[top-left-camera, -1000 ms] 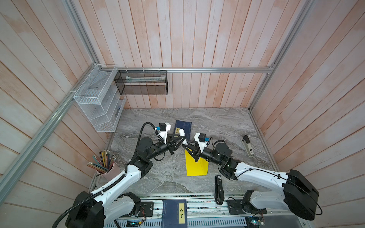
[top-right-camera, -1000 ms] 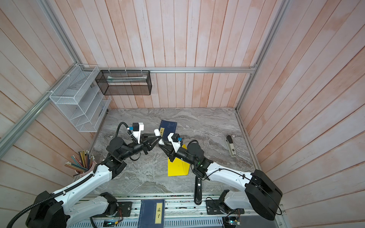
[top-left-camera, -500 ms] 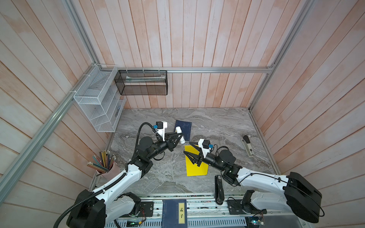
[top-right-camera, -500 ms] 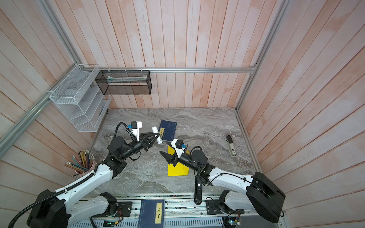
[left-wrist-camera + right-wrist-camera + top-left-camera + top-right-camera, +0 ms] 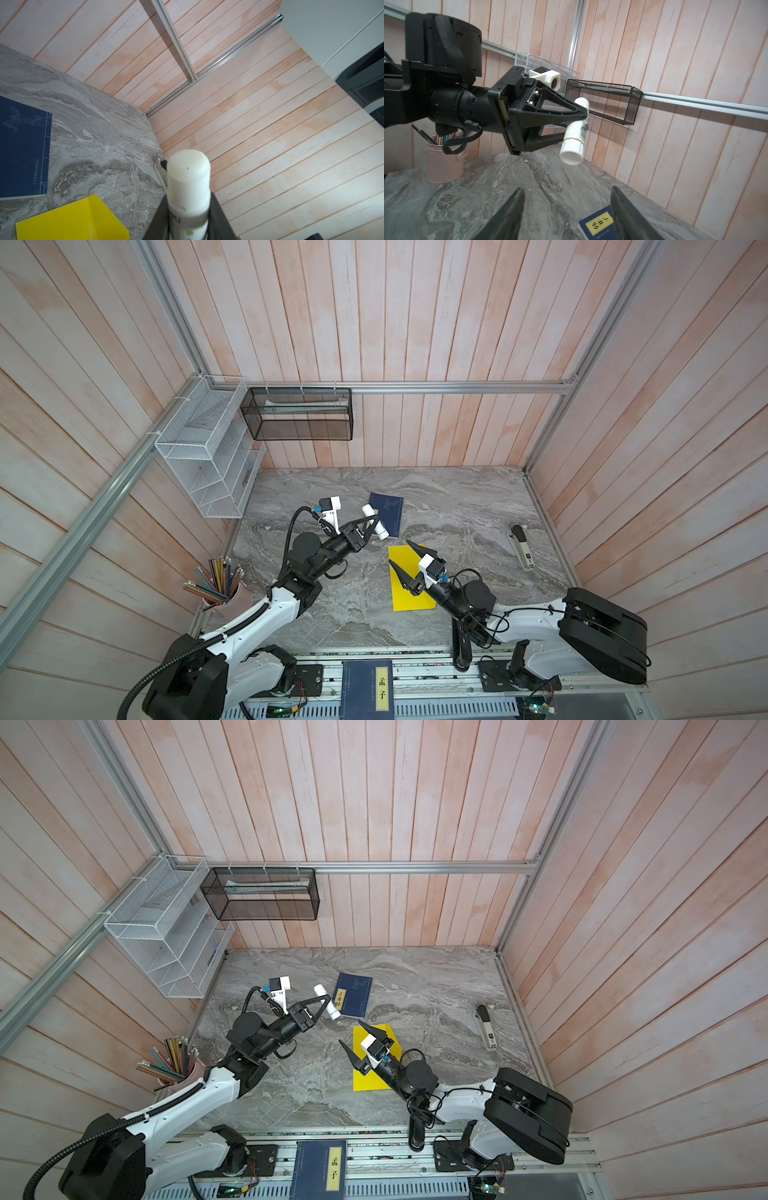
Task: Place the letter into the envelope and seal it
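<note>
Although the task names a letter, no white sheet shows in any view; whether it already sits inside the envelope (image 5: 409, 585) cannot be told. That yellow envelope lies flat on the grey marble surface (image 5: 457, 497), near the front middle, its flap along the right side, the blue book (image 5: 388, 514) just beyond it.

Over the envelope hangs the right tool (image 5: 409, 560), its two dark jaws spread wide and holding nothing; the right wrist view shows bare surface and a corner of the blue book between them. Its arm reaches in low from the front right, forearm nearly level.

Beside the book, clear of the surface, the left tool (image 5: 368, 526) is clamped across the middle of a white glue stick (image 5: 375, 522), which sits crosswise in the jaws with its rounded end still capped. A small pale round thing (image 5: 130, 199) lies on the surface near the envelope. Judged from this, sealing is in hand: glue held but still capped, flap not yet pressed. The left arm extends from the front left, elbow raised.
</note>
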Tool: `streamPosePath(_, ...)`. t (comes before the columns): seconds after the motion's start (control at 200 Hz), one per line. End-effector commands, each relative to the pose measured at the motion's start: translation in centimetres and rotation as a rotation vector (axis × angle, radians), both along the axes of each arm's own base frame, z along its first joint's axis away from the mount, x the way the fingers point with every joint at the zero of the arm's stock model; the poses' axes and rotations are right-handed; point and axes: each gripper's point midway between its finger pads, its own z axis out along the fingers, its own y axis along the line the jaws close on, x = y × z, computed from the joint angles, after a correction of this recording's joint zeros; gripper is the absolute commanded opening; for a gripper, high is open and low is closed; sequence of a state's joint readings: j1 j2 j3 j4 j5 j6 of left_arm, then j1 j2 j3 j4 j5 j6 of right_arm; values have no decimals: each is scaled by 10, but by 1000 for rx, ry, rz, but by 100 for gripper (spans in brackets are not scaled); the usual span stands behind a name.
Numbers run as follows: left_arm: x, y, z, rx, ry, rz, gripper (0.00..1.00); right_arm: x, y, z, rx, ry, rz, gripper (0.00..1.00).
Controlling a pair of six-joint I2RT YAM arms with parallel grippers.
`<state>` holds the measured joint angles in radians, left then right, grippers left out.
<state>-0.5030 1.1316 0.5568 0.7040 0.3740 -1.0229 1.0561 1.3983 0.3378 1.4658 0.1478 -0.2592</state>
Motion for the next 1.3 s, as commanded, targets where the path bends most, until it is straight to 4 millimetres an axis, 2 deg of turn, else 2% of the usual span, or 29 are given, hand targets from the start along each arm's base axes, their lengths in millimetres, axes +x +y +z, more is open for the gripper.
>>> streamPosePath(0.0,-4,-3,6,-46,8,-29,0,3,-4,22,50,-75,-56,67)
streamPosePath(0.42,-9,-19,6,-118,32,-90,0,20,22,26,33,-66,-59,69)
streamPosePath(0.585,-12,-24,9,-123,22,-104,0,32,23,26,50,-29,-84,69)
streamPosePath(0.765,-17,-31,12,-130,14,-127,0,42,26,22,40,15,-96,63)
streamPosePath(1.16,-21,-39,10,-120,20,-146,0,51,27,23,41,39,-105,40)
streamPosePath(1.295,-23,-41,8,-118,25,-157,0,53,27,23,38,39,-110,39)
